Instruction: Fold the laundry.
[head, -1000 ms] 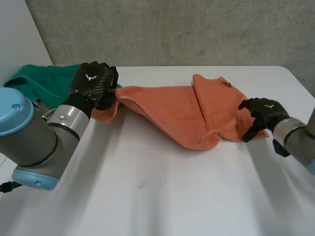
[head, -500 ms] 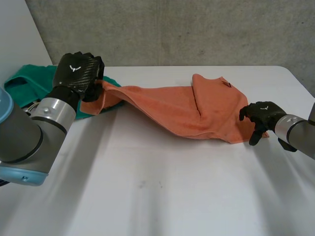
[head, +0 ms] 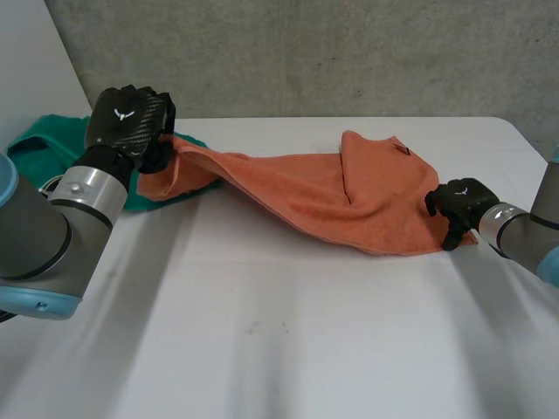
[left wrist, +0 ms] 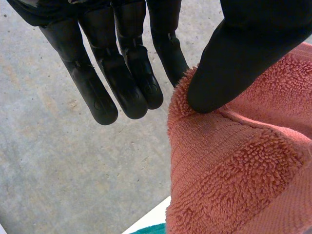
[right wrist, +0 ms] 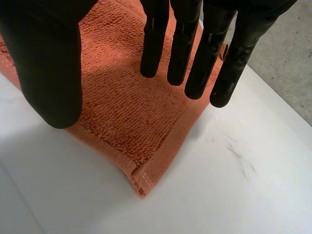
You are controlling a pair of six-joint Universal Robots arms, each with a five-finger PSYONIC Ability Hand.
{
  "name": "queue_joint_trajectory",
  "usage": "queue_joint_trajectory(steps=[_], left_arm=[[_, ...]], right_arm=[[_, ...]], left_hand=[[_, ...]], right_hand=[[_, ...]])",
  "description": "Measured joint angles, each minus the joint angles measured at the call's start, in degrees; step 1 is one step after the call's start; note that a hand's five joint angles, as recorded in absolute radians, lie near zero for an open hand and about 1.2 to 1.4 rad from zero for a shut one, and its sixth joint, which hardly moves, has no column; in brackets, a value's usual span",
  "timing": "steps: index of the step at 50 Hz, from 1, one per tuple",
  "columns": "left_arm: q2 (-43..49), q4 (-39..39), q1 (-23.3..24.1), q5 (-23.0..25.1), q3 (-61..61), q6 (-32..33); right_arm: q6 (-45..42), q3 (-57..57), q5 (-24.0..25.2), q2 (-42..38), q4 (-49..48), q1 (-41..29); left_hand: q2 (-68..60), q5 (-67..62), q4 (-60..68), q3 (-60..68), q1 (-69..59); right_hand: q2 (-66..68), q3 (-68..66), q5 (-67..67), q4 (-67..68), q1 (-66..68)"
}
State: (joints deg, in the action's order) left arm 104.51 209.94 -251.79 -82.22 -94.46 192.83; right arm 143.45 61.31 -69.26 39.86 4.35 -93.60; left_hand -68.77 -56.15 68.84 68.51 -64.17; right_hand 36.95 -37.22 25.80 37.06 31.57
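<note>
Looking down in the head view: one orange terry towel (head: pixel 349 205) stretches across the white table (head: pixel 288 340), one green cloth (head: pixel 48 148) lies by its raised end, and two black hands flank it, the left hand (head: pixel 131 122) and the right hand (head: pixel 460 202). The left wrist view adds the thumb (left wrist: pixel 229 73) pinching the towel's edge against a finger. The right wrist view adds straight, released fingers (right wrist: pixel 185 53) over the towel's flat corner.

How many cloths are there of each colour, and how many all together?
orange towel: 1
green cloth: 1
Total: 2
</note>
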Motion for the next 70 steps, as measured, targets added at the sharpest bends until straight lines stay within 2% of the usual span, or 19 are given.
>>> queue_joint_trajectory(steps=[51,54,55,60,70], left_arm=[[1.4,-0.1,0.0,0.0,0.5,0.0],[1.5,-0.1,0.0,0.0,0.5,0.0],[1.6,-0.2,0.1,0.0,0.5,0.0],[2.0,-0.2,0.1,0.0,0.5,0.0],[2.3,-0.7,0.1,-0.1,0.2,0.0]], right_arm=[[2.4,-13.7,-0.7,-8.1,-0.7,-0.5],[2.5,-14.3,-0.7,-8.6,-0.7,-0.6],[2.6,-14.5,-0.6,-8.8,-0.7,-0.6],[2.6,-14.8,-0.4,-9.3,-0.7,-0.6],[2.0,-12.8,-0.4,-6.0,0.1,-0.5]], left_hand=[[0.0,0.0,0.0,0.0,0.0],[0.0,0.0,0.0,0.0,0.0],[0.0,0.0,0.0,0.0,0.0],[0.0,0.0,0.0,0.0,0.0],[0.0,0.0,0.0,0.0,0.0]], right_hand=[[2.4,-2.3,2.1,2.3,2.3],[6.8,-6.1,5.2,6.1,5.8],[16.9,-16.6,15.2,16.1,14.4],[29.0,-28.7,28.0,28.8,24.5],[30.5,-30.5,30.3,31.0,25.3]])
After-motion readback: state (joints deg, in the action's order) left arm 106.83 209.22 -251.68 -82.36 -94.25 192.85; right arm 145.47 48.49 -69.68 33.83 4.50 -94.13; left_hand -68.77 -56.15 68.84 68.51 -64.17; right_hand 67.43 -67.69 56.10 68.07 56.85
